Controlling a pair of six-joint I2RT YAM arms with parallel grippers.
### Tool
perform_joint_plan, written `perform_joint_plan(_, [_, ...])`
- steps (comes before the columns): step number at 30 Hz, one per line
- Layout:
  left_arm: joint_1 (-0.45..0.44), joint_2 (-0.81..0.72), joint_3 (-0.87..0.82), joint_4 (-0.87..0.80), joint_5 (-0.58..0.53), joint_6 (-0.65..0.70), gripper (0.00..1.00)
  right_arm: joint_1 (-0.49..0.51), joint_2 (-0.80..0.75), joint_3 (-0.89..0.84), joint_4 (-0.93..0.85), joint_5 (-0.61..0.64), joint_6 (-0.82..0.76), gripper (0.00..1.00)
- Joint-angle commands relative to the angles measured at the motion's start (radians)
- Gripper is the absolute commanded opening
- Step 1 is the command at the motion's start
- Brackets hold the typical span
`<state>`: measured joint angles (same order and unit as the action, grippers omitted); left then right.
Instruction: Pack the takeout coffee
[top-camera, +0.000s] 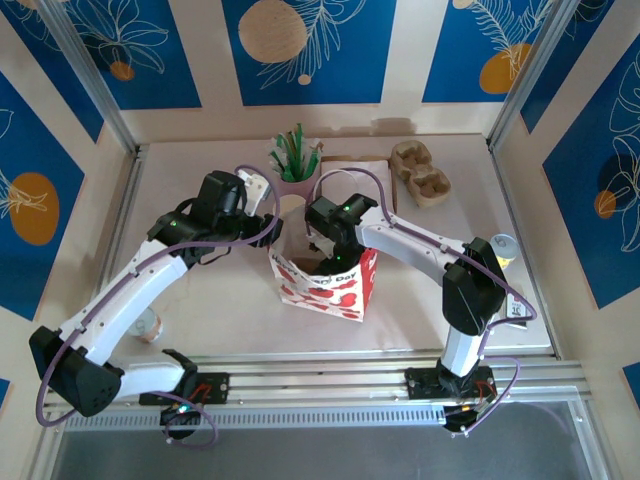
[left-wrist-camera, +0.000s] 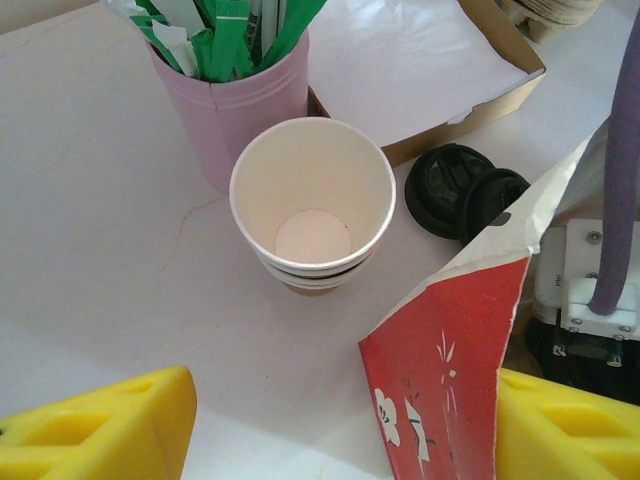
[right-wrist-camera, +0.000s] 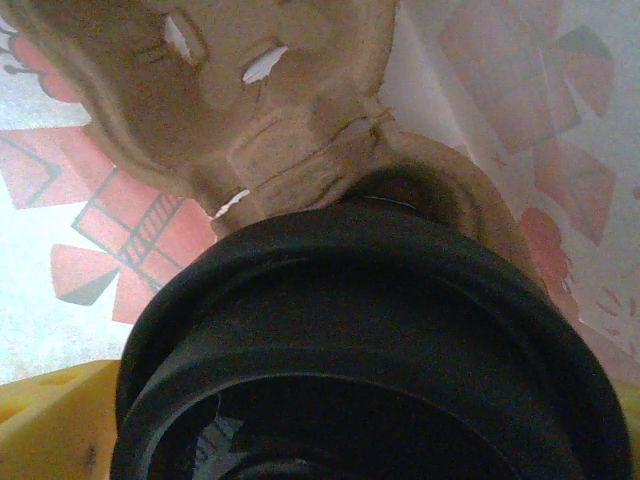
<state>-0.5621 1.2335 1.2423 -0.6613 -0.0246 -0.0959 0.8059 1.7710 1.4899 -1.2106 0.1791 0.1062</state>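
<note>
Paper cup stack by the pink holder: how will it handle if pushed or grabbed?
Probably light: the top cup of the paper cup stack is empty, so a nudge likely slides or tips it. Thin paper walls would likely dent under a hard squeeze. Nested cups may separate when lifted by the top rim.

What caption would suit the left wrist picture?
Empty paper cups beside a pink holder, black lids and a red bag.
</note>
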Motion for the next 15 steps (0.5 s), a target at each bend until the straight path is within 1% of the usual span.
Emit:
perform_joint_plan(1, [0.017,0.007,0.0,-0.026,0.018,0.015,0.7,0.01,-0.008,0.031,-0.056,-0.004,0.01,0.99])
perform_joint_plan(15, [0.016,0.016,0.014,-0.039,0.02,0.017,0.71,0.018,-0.013,0.077,-0.072,-0.018,0.003,0.99])
